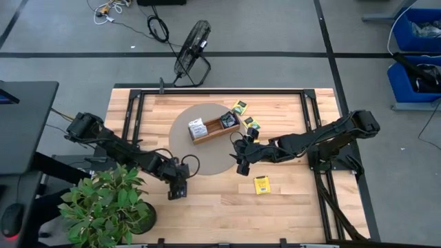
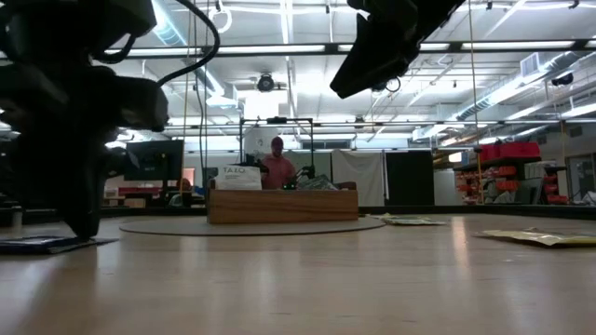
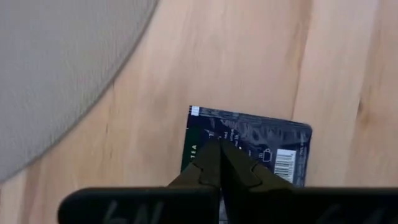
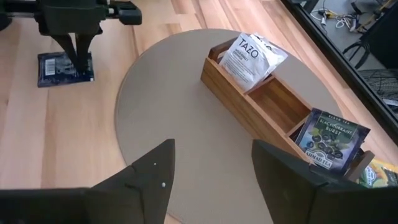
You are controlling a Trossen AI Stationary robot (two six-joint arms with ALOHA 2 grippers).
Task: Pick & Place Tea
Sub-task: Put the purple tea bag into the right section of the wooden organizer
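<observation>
Fingers (image 3: pixel 219 163) of the left arm pinch shut on a flat navy tea packet (image 3: pixel 261 140); right fingers (image 4: pixel 273 168) wide.

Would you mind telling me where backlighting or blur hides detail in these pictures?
Low view: bright ceiling lights leave both arms as dark shapes, the left gripper blurred close up. Left wrist view: the dark navy tea packet under the shut fingers reads softly. Right wrist view: evenly lit; the long wooden tray is clear.

Table (image 1: pixel 289 207) made of smooth pale wood; round mat (image 4: pixel 155 112) looked matt grey; dark tea packet (image 3: pixel 261 140) seen glossy.
</observation>
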